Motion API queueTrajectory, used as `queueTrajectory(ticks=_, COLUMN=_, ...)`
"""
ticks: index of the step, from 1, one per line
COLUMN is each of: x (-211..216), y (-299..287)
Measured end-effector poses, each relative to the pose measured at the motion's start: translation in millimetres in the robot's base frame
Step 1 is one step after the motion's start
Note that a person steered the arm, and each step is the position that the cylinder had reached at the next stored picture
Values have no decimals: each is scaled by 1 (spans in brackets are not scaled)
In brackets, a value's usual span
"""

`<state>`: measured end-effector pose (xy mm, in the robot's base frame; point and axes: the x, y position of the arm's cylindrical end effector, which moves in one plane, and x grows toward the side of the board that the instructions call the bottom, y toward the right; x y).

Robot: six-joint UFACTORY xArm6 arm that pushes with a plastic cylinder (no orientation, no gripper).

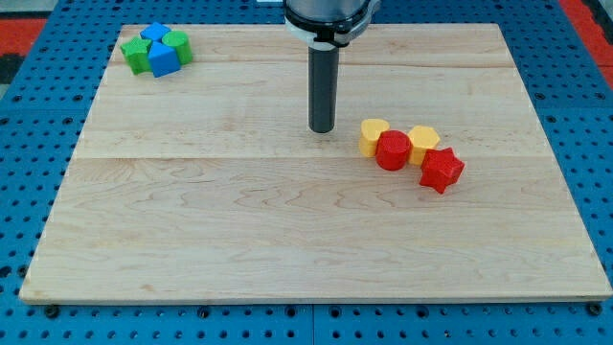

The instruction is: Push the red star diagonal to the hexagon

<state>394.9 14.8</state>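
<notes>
The red star (442, 170) lies right of the board's middle, at the right end of a row of blocks. It touches the yellow hexagon (423, 143) at its upper left. A red round block (392, 151) sits left of the hexagon, and a yellow heart-like block (374, 136) sits left of that. My tip (322, 129) rests on the board left of the yellow heart block, a short gap away, touching no block.
A cluster of green and blue blocks (156, 51) sits at the board's top left corner. The wooden board (239, 240) lies on a blue perforated table.
</notes>
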Motion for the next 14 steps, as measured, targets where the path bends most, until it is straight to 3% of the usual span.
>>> queueTrajectory(ticks=1, x=0, y=0)
queueTrajectory(ticks=2, x=-11, y=38)
queueTrajectory(ticks=4, x=-45, y=224)
queueTrajectory(ticks=5, x=-6, y=286)
queueTrajectory(ticks=6, x=51, y=295)
queueTrajectory(ticks=7, x=94, y=208)
queueTrajectory(ticks=8, x=77, y=125)
queueTrajectory(ticks=9, x=63, y=82)
queueTrajectory(ticks=10, x=63, y=104)
queueTrajectory(ticks=12, x=40, y=12)
queueTrajectory(ticks=13, x=15, y=8)
queueTrajectory(ticks=14, x=19, y=-20)
